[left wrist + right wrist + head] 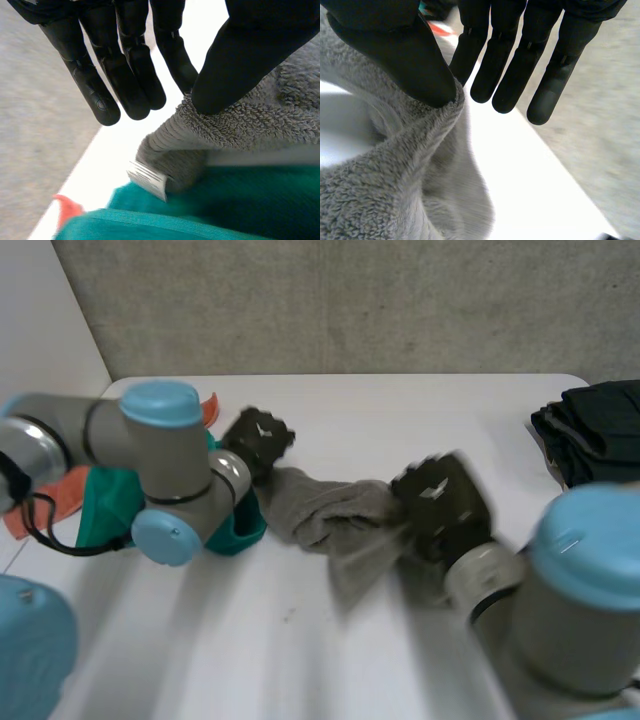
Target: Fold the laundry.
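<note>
Holding a grey towel (330, 510) between both hands over the white table (400, 410), bunched and sagging in the middle; at one end, left hand (258, 440), thumb (250, 55) pinching the towel's terry edge against the nearest finger, other fingers straight and reaching past the cloth; at the opposite end, right hand (440, 502), likewise clamped on the edge, thumb (385, 45) pressing it against the first finger, remaining fingers straight beyond it, towel falling away in thick folds under the palm; just below the left thumb, a small white label (147, 179) at the towel's corner; under and beside the left hand, a teal garment (105, 495), crumpled, lying partly beneath that end of the towel and beneath the left arm (150, 470); touching the teal garment on the side away from the right hand, an orange cloth (55, 505); well apart from the right hand, out at the table's edge on its outer side, a stack of dark folded clothes (595, 430).
</note>
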Motion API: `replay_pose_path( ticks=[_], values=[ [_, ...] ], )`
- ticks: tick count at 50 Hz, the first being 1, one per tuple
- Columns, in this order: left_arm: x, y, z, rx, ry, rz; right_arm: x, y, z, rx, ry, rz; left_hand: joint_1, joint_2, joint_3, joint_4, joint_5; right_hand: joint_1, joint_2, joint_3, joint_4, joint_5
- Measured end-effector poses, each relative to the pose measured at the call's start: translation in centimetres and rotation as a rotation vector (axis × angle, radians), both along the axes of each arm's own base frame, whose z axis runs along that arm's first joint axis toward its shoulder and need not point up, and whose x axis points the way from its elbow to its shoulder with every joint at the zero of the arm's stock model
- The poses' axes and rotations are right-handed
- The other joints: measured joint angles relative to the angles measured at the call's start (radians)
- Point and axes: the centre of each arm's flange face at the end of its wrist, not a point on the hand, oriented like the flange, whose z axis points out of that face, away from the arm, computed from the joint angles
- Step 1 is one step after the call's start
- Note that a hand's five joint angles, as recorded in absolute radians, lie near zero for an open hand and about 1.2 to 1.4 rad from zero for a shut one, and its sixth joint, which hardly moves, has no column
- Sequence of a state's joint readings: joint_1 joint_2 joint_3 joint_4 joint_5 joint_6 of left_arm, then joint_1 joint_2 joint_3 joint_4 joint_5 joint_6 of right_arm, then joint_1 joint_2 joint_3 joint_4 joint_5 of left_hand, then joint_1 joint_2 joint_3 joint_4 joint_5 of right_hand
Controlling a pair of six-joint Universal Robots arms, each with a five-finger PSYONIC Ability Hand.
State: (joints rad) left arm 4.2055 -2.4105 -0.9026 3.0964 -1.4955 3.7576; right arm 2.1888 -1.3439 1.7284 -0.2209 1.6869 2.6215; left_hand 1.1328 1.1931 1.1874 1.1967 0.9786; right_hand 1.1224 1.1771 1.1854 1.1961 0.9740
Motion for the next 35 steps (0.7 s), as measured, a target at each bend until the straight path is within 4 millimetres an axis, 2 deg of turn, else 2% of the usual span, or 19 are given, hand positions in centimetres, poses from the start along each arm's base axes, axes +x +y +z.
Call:
replay_pose_path(
  ticks=[4, 8, 10, 13, 14, 17, 18, 22, 25, 28, 35],
  values=[
    [0.9, 1.3, 3.6, -0.006, 0.086, 0.039, -3.1, -2.8, 3.1, -0.041, 0.037, -0.100, 0.000, 0.002, 0.000, 0.000, 0.000, 0.000, 0.000, 0.000, 0.000, 0.000],
    [1.9, 3.6, 6.2, 0.022, 0.167, 0.054, -6.0, -5.8, 5.4, -0.071, 0.062, -0.178, 0.000, 0.002, 0.000, 0.000, 0.000, 0.000, 0.000, 0.001, 0.000, 0.000],
    [2.3, 5.5, 6.9, 0.055, 0.203, 0.048, -7.4, -7.5, 6.5, -0.093, 0.060, -0.212, 0.000, 0.002, 0.001, 0.000, 0.000, 0.000, 0.000, 0.004, 0.001, 0.000],
    [2.5, 7.7, 7.1, 0.095, 0.226, 0.033, -8.6, -9.5, 7.2, -0.110, 0.053, -0.240, 0.000, 0.002, 0.001, 0.000, 0.000, 0.000, 0.000, 0.004, 0.001, 0.000],
    [2.5, 9.1, 7.0, 0.119, 0.234, 0.021, -9.1, -10.7, 7.3, -0.113, 0.051, -0.253, 0.000, 0.002, 0.001, 0.000, 0.000, 0.000, 0.000, 0.004, 0.001, 0.000],
    [2.5, 11.4, 6.5, 0.158, 0.241, 0.005, -9.6, -13.1, 6.7, -0.104, 0.048, -0.276, 0.000, 0.002, 0.001, 0.000, 0.000, 0.000, 0.000, 0.004, 0.001, 0.000],
    [2.5, 11.6, 6.4, 0.161, 0.241, 0.005, -9.6, -13.2, 6.5, -0.101, 0.049, -0.278, 0.000, 0.002, 0.001, 0.000, 0.000, 0.000, 0.000, 0.004, 0.001, 0.000],
    [2.6, 13.2, 4.8, 0.178, 0.221, 0.043, -9.6, -15.0, 3.8, -0.031, 0.076, -0.293, 0.000, 0.002, 0.001, 0.001, 0.000, 0.000, 0.000, 0.004, 0.001, 0.000],
    [2.6, 13.3, 3.6, 0.182, 0.200, 0.083, -9.5, -15.2, 1.6, 0.035, 0.106, -0.295, 0.000, 0.002, 0.001, 0.001, 0.000, 0.000, 0.000, 0.004, 0.001, 0.000],
    [2.5, 12.8, 2.6, 0.184, 0.184, 0.114, -9.5, -15.2, 0.4, 0.078, 0.124, -0.294, 0.000, 0.002, 0.001, 0.001, 0.000, 0.000, 0.000, 0.004, 0.001, 0.000],
    [1.5, 11.6, 2.1, 0.173, 0.196, 0.113, -9.6, -15.5, 0.0, 0.058, 0.141, -0.294, 0.000, 0.001, -0.001, 0.000, 0.000, 0.000, 0.000, 0.004, 0.001, 0.000]
  ],
)
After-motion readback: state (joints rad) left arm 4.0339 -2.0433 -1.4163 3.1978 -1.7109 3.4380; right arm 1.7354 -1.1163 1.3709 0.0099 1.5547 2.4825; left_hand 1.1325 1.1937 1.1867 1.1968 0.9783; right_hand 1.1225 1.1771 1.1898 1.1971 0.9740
